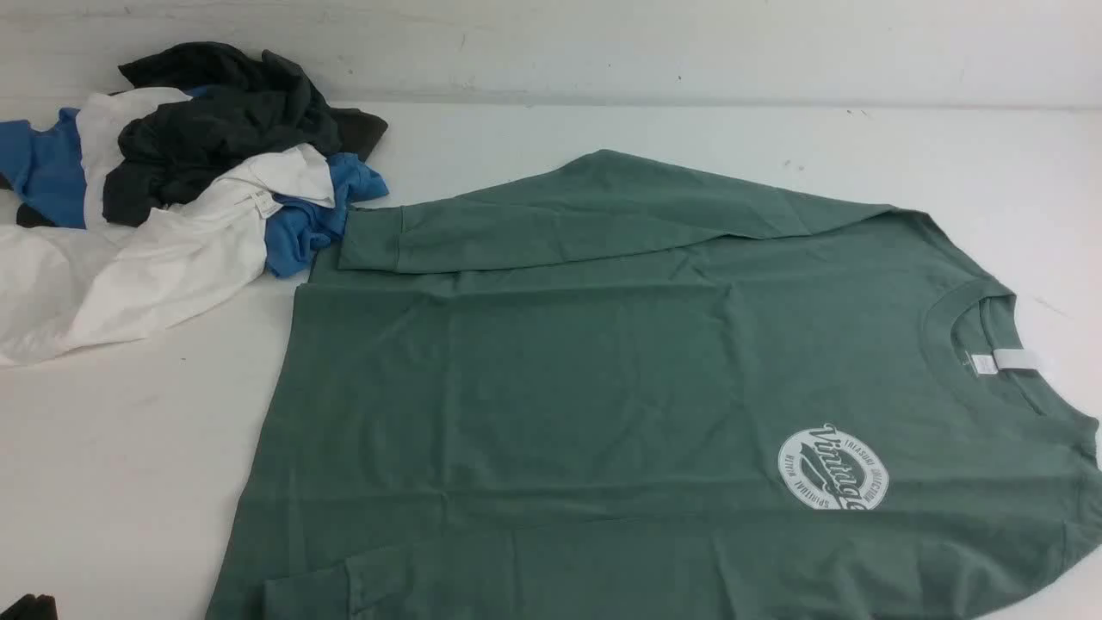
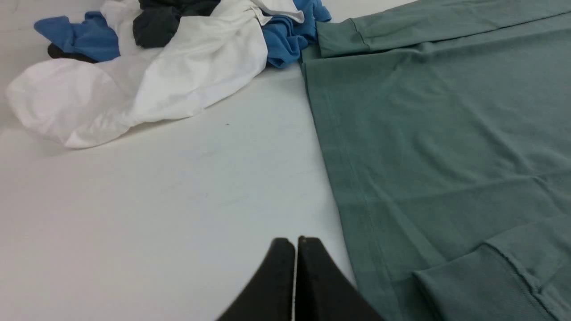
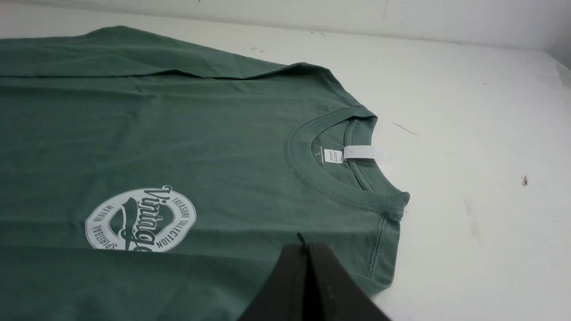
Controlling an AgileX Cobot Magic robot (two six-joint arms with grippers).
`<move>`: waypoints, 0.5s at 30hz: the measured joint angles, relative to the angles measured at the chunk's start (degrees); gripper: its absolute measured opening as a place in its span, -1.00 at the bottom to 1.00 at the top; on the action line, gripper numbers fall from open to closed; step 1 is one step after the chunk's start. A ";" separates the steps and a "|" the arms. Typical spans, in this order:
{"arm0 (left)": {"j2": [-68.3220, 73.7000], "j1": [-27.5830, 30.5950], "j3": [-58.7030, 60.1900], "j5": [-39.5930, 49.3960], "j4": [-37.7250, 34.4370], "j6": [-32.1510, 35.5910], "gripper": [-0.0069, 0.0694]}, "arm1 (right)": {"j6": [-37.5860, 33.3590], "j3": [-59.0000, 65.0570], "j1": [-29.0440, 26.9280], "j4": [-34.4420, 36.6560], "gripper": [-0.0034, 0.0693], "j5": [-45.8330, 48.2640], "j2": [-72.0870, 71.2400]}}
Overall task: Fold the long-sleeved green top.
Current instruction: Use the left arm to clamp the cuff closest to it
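The green long-sleeved top (image 1: pixel 603 387) lies flat on the white table, collar to the right, hem to the left, a white round logo (image 1: pixel 832 468) on its chest. Both sleeves are folded in over the body: the far sleeve (image 1: pixel 551 226) along the back edge, the near cuff (image 2: pixel 477 285) by the front edge. My left gripper (image 2: pixel 295 243) is shut and empty above bare table just left of the hem (image 2: pixel 343 178). My right gripper (image 3: pixel 305 247) is shut and empty over the near shoulder (image 3: pixel 379 240), close to the collar (image 3: pixel 339 178). Only a dark bit of the left arm (image 1: pixel 26 607) shows in the front view.
A pile of white, blue and dark clothes (image 1: pixel 172 189) lies at the back left, touching the top's far cuff; it also shows in the left wrist view (image 2: pixel 178 58). A white wall (image 1: pixel 603 43) runs behind the table. Bare table (image 3: pixel 490 200) lies right of the collar.
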 joint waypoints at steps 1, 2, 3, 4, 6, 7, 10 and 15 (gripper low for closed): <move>0.00 0.00 0.00 0.00 0.00 0.00 -0.83 | 0.00 0.00 0.00 0.00 -0.95 0.00 0.00; 0.00 0.00 0.00 0.00 0.00 0.00 -0.83 | 0.05 0.00 0.00 0.00 -0.95 0.00 0.00; 0.00 0.00 0.00 0.00 0.00 0.00 -0.83 | 0.04 0.00 0.00 0.00 -0.95 0.00 0.00; 0.00 0.00 0.00 0.00 0.00 0.00 -0.83 | 0.04 0.00 0.00 0.00 -0.95 0.00 0.00; 0.00 0.00 0.00 0.00 0.00 0.00 -0.83 | 0.04 0.00 0.00 0.00 -0.95 0.00 0.00; 0.00 0.00 0.00 0.00 0.00 0.00 -0.83 | 0.04 0.00 0.00 0.00 -0.95 0.00 0.00; 0.00 0.00 0.00 0.00 0.00 0.00 -0.83 | 0.04 0.00 0.00 0.00 -0.95 0.00 0.00; 0.00 0.00 0.00 -0.27 0.92 0.64 -0.83 | 0.04 0.00 0.00 0.00 -0.95 0.00 0.00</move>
